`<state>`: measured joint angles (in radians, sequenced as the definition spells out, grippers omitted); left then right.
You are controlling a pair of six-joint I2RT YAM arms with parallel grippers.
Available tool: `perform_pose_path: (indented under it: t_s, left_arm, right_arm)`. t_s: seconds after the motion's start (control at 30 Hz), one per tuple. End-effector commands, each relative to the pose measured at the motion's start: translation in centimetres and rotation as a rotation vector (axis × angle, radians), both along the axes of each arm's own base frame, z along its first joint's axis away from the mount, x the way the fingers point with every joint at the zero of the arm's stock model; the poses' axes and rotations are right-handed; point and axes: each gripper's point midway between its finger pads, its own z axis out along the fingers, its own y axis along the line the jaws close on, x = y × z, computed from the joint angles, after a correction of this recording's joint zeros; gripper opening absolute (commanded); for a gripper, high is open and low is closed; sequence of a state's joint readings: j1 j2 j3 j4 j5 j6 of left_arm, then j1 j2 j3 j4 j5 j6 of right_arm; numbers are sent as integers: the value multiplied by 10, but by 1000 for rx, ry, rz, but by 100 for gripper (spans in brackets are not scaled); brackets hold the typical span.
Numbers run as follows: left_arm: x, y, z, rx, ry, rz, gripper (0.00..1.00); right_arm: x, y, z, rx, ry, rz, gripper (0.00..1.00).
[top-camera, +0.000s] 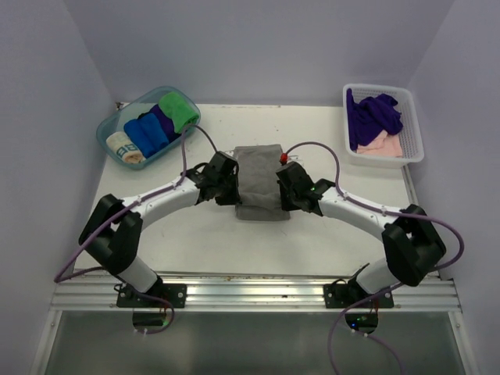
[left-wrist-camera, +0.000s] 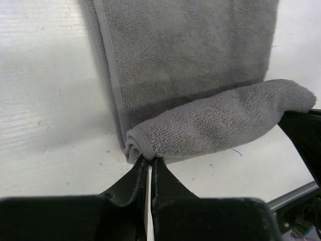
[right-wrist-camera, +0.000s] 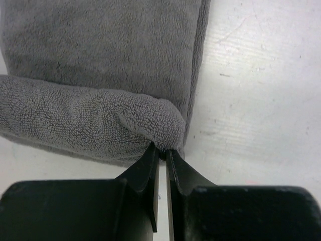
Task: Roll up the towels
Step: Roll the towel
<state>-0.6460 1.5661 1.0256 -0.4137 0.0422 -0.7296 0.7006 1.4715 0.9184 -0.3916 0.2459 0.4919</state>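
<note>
A: Nearest the lens in each wrist view is a pair of black fingers. What are they doing?

B: The left end effector [left-wrist-camera: 149,161] is pressed together on the left tip of the rolled part of the grey terry towel [left-wrist-camera: 200,55]. The right end effector [right-wrist-camera: 161,150] pinches the roll's opposite tip the same way. Only a sliver shows between each pair of fingers, with cloth caught at the tips.

A: Why both ends?

B: My reading is that gripping the roll at its two tips lets the arms turn it evenly, so it neither goes cone-shaped nor slides sideways.

A: Where does the towel lie?

B: In the middle of the white tabletop [top-camera: 195,242], between the two arms. The roll is thin and sits at the towel's six-o'clock end. The flat remainder stretches toward twelve, so most of the rolling looks undone.

A: And further out?

B: At ten o'clock a translucent teal plastic tub [top-camera: 104,127] holds rolled towels [top-camera: 152,129] side by side: green, blue, purple and cream. I'd guess this one goes there too. At two o'clock a white slotted plastic basket [top-camera: 415,133] holds a crumpled dark purple towel [top-camera: 375,117] on a pale pink towel [top-camera: 383,144], apparently waiting their turn.
</note>
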Motion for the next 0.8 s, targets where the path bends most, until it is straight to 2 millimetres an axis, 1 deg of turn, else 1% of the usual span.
perform_pose_path:
  t_s: [0.0,0.07,0.1,0.13,0.2,0.23,0.27,0.3,0.33,0.37,0.4,0.43,0.47,0.5,0.53,0.57,0.6,0.63,0.67,0.73,0.77]
  left_arm:
    - [25,1,-7,30,-33,7,0]
    - [32,3,-13,39,-22,21,0]
    - [33,5,-21,55,-6,29,0]
    - [35,8,-25,66,2,39,0]
    - [36,10,-29,74,20,50,6]
    - [40,17,-29,103,11,75,17]
    - [42,18,-24,104,-1,82,25]
    - [43,19,-21,108,-7,89,43]
    - [42,25,-18,130,-15,102,52]
    - [43,27,-13,135,-27,114,57]
    - [44,29,0,120,-56,128,62]
    - [45,32,7,121,-77,141,61]
    - [43,34,20,99,-105,147,59]
    - [41,34,25,83,-115,157,53]
    - [42,30,33,42,-139,150,49]
    - [36,28,30,20,-135,139,46]
    - [34,24,40,-26,-156,128,43]
    - [33,9,47,-108,-161,90,40]
    - [27,4,43,-137,-148,70,40]
    - [26,-11,44,-211,-141,30,38]
    - [26,-13,33,-207,-116,27,37]
  right_arm:
    - [29,8,6,-3,-52,-5,0]
    - [35,11,-4,-7,-31,-10,0]
    - [36,12,-8,-9,-23,-11,0]
    - [38,12,-11,-11,-20,-17,0]
    - [40,13,-20,-14,3,-24,0]
    - [41,12,-22,-17,9,-30,0]
    - [42,13,-23,-16,14,-33,0]
    - [42,11,-28,-30,22,-47,0]
    - [42,10,-29,-37,28,-50,0]
    - [42,9,-30,-39,31,-55,0]
    - [42,8,-32,-39,33,-65,0]
    - [41,7,-32,-43,36,-67,0]
    - [41,7,-33,-43,37,-71,0]
    - [41,6,-32,-41,38,-77,0]
    - [40,6,-33,-44,42,-79,0]
    - [40,5,-34,-45,44,-82,0]
    - [41,5,-34,-45,45,-89,0]
    - [40,4,-35,-48,50,-90,0]
    - [40,4,-35,-51,51,-94,0]
    - [39,2,-35,-53,56,-107,0]
    - [39,0,-34,-52,57,-111,0]
